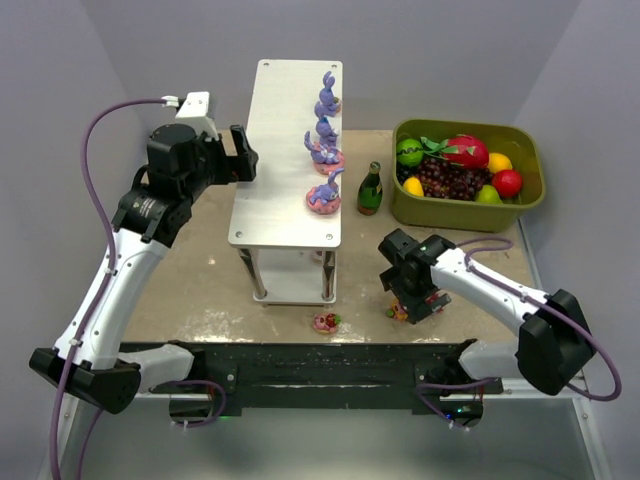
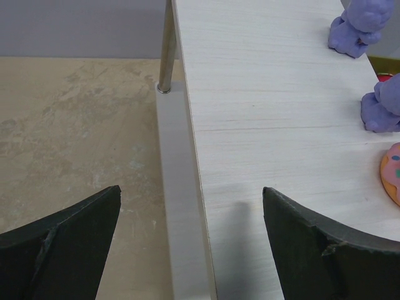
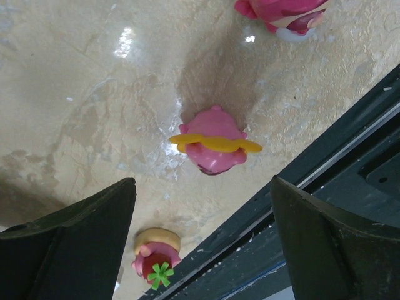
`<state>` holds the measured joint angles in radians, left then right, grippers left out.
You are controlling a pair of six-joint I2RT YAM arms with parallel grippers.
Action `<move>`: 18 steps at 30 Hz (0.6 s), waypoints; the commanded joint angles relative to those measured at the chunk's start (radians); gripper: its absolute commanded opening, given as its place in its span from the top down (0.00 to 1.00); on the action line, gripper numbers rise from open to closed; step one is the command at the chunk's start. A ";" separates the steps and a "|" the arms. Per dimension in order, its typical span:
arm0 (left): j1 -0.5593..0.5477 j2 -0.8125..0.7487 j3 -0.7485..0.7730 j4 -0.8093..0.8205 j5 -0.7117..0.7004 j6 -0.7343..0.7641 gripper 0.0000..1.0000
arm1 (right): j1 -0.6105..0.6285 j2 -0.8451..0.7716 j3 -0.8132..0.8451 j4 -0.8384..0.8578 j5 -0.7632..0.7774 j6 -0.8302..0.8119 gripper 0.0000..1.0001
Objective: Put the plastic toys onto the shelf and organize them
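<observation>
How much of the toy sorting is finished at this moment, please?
Done: purple bunnies stand along the shelf top. In hand: nothing; the right gripper hangs, jaws open, over a pink toy. Remaining: that one and the other small toys on the table.

Left arm (image 1: 110, 275) first: I'm reaching up from the near left corner of the table (image 1: 190, 290), elbow high. My wrist is turned so my left gripper (image 1: 246, 155) points to the back and nearly level, jaws spread wide, nothing between them. Over to my right arm (image 1: 490, 285): bent low by the near edge, forearm running left. My right gripper (image 1: 415, 302) aims straight down, jaws wide apart, gripping nothing.
</observation>
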<state>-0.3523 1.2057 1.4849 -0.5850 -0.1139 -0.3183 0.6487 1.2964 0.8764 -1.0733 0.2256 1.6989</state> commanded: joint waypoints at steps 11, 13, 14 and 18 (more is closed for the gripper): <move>0.012 0.017 0.046 0.031 -0.023 0.028 0.01 | 0.002 0.092 -0.050 0.088 0.060 0.045 0.08; 0.012 0.020 0.049 0.030 -0.027 0.030 0.00 | 0.000 0.098 -0.051 0.099 0.064 0.045 0.08; 0.012 0.020 0.052 0.030 -0.027 0.031 0.01 | 0.000 0.101 -0.053 0.101 0.069 0.047 0.09; 0.012 0.022 0.054 0.027 -0.032 0.033 0.00 | 0.002 0.130 -0.057 0.110 0.070 0.050 0.11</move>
<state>-0.3481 1.2270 1.4960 -0.5858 -0.1280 -0.3099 0.6487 1.4078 0.8291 -0.9718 0.2443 1.7206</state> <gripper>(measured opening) 0.994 0.905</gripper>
